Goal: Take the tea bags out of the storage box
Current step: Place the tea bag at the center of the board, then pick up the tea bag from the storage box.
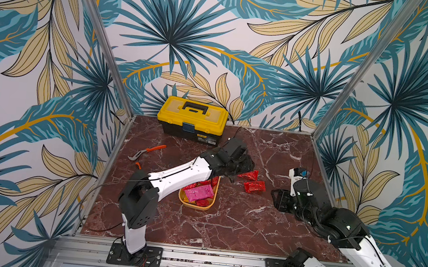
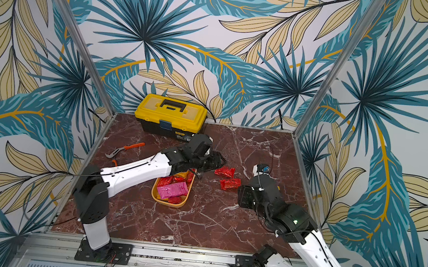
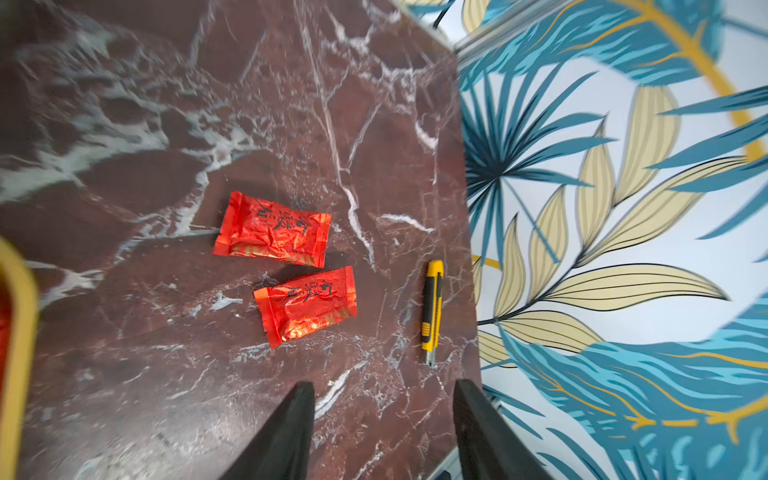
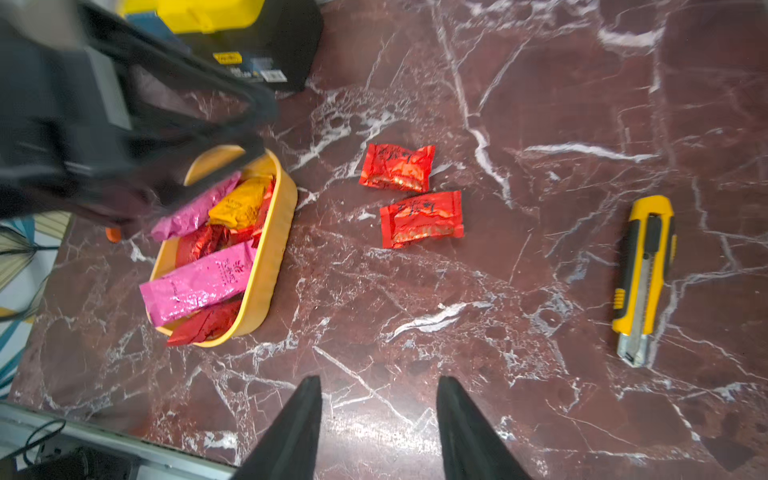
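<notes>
The red marble bench (image 1: 224, 230) carries everything, so take the storage box (image 1: 195, 206) near its middle as your reference.

Your left arm reaches across that box from its left. Its wrist sits over the box's far end and hides part of the contents in both top views. The left gripper (image 3: 383, 384) has its fingers spread with nothing between them, and it looks toward two red tea bags on the bench past the box's right wall.

Your right arm stands well to the right of the box. The right gripper (image 4: 380, 379) is also spread and empty, above bare bench and clear of every sachet.

Behind the box, against the back wall, sits the yellow-lidded toolbox (image 1: 192, 118), closed.

The box itself is still loaded. The right wrist view shows a long magenta tea bag (image 4: 199, 282) lying across the top with one end over the rim. A second magenta tea bag (image 4: 195, 212) lies partly under the blurred left wrist, with an orange-yellow tea bag (image 4: 241, 203) beside it. Several dark red sachets (image 4: 203, 326) sit underneath. You cannot count the lower ones.

Two bright red tea bags are already out, flat on the bench just right of the box's far end. The farther red bag (image 1: 248, 174) and the nearer red bag (image 1: 254, 186) lie side by side, close but not overlapping.

Farther right than those lies a yellow utility knife (image 4: 644, 278). To the box's left lie orange-handled pliers (image 1: 147, 151).
</notes>
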You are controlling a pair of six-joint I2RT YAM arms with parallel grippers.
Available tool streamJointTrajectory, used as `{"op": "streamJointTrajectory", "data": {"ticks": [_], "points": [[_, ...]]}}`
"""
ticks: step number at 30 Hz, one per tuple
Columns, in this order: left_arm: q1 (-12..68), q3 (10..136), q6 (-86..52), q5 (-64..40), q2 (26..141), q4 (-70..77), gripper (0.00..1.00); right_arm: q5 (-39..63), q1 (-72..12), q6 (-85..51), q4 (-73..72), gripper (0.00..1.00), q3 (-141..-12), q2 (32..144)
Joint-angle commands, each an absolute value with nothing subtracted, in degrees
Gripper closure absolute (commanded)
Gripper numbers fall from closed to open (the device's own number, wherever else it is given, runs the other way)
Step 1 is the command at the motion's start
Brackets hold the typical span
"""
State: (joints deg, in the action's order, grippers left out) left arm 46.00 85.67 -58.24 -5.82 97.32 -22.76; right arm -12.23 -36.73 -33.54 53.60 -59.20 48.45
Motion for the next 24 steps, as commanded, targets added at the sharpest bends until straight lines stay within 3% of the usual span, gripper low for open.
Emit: {"op": "streamJointTrajectory", "data": {"ticks": [1, 14, 24], "points": [[42.43, 77.61, -57.00, -2.58, 90.44, -28.67, 0.41, -4.58, -36.68, -31.90, 47.59, 0.53, -56.93, 52.51], [32.34, 58.62, -57.14, 1.88, 61.30, -44.04, 0.35, 8.11, -41.22, -26.73, 37.80, 0.57, -59.41, 71.76], [24.21, 46.31, -59.94, -1.77, 42.99, -51.67, 0.30, 3.84, -52.76, -17.76, 37.35, 0.58, -66.54, 85.38]]}}
